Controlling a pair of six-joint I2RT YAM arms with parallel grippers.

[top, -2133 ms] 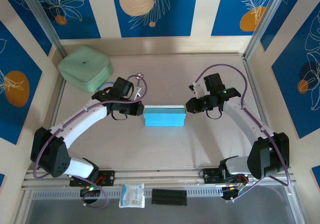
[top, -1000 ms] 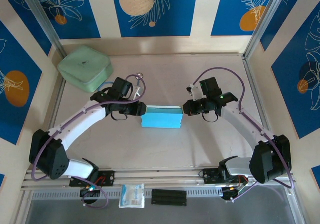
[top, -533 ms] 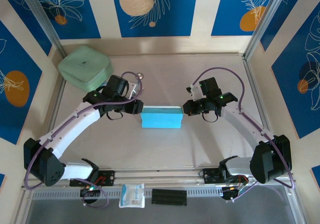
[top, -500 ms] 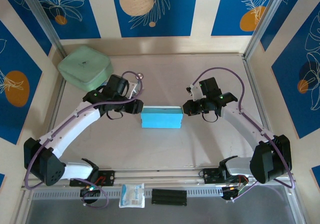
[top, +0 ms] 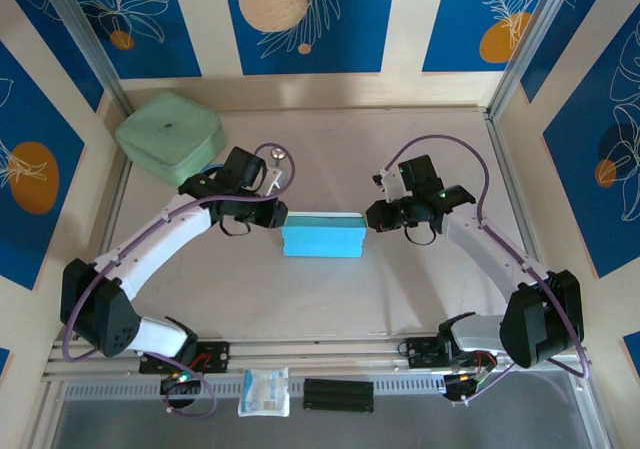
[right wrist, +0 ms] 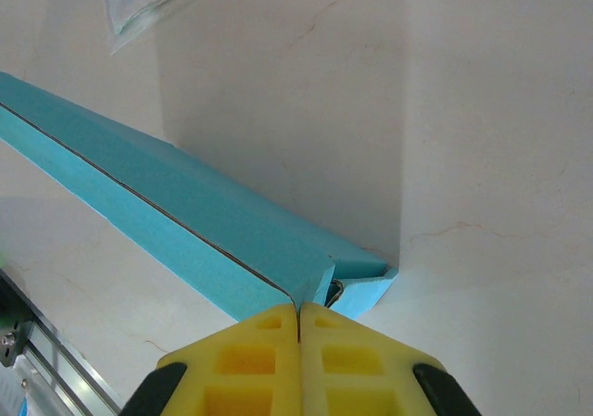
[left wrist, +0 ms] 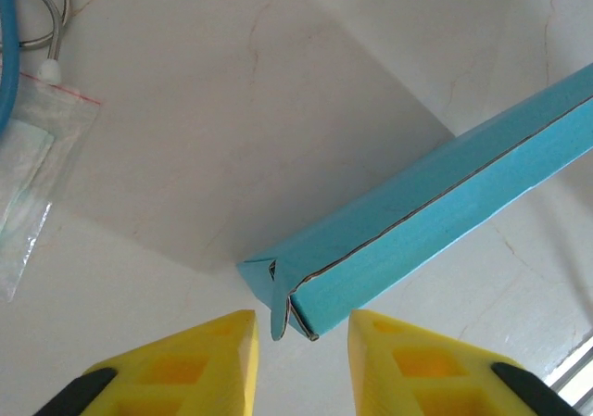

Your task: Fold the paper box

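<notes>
**A:** Where is the risk here?

**B:** The paper box [top: 322,237] stands upright mid-table [top: 330,309], with a gripper at each end. At its left end a small flap [left wrist: 277,316] stands ajar. If the left gripper [top: 277,216] closes or pushes in off-line, I'd expect the thin card to crease, or the flap to buckle outward rather than tuck in.

**A:** And the far end?

**B:** The right gripper [top: 372,216] seems to brace it. If it slips off the corner, the box could skid or swing.

**A:** The fingers?

**B:** The left fingers [left wrist: 185,365] are spread with the flap's tip between them — neither is clearly touching it. The right fingers [right wrist: 250,351] are pressed together and hold nothing, their tips against the box's right end, where the fold gapes slightly.
</notes>
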